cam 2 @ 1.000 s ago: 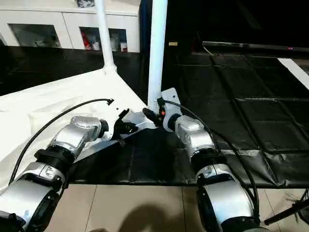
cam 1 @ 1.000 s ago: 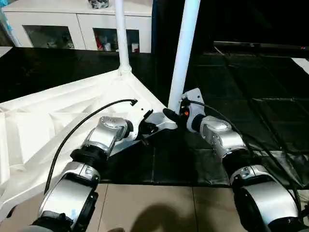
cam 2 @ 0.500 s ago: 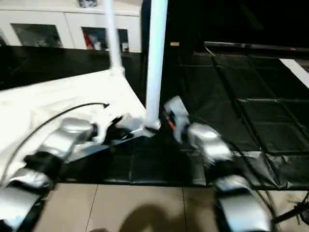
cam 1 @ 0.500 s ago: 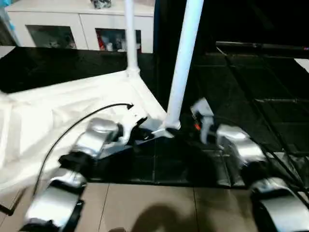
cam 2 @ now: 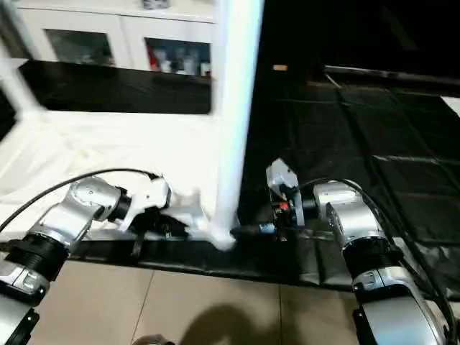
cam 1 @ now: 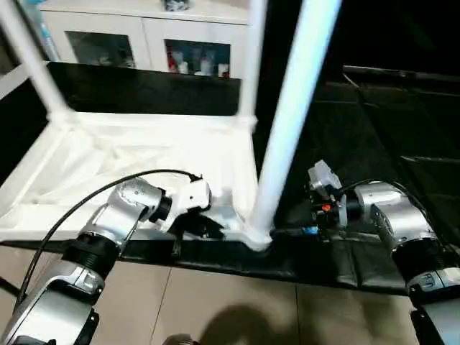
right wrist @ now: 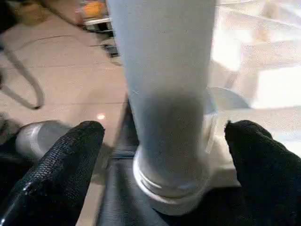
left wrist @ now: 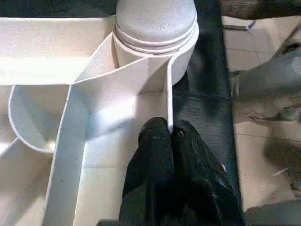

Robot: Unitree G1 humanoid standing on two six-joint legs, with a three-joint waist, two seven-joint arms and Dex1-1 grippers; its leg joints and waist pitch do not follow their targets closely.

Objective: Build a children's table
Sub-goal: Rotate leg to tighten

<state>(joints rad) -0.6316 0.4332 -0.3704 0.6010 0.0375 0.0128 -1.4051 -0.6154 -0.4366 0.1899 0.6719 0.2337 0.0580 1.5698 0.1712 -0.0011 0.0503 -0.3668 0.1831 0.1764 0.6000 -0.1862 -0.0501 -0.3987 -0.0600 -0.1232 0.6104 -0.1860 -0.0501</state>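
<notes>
The white table top (cam 1: 108, 158) lies upside down on the black mat, ribs facing up. Three white legs stand in its corner sockets: the near right leg (cam 1: 287, 122), a far right one (cam 1: 251, 57) and a far left one (cam 1: 32, 68). My left gripper (cam 1: 207, 228) is shut on a thin rib of the table top (left wrist: 168, 108), close beside the near leg's socket (left wrist: 155, 28). My right gripper (cam 1: 284, 231) is open low at the right of that leg's base. In the right wrist view its fingers (right wrist: 70, 160) are spread wide with the leg (right wrist: 164, 84) between and beyond them.
A white cabinet with glass doors (cam 1: 144, 43) stands at the back. The black mat (cam 1: 374, 144) stretches out to the right and behind the table. Beige floor tiles (cam 1: 215, 309) lie in front, just past the table's near edge.
The whole view has shifted. The table top has swung so that its near edge now lies across in front of me, and a third leg shows at the left. My right gripper has opened at the leg's base.
</notes>
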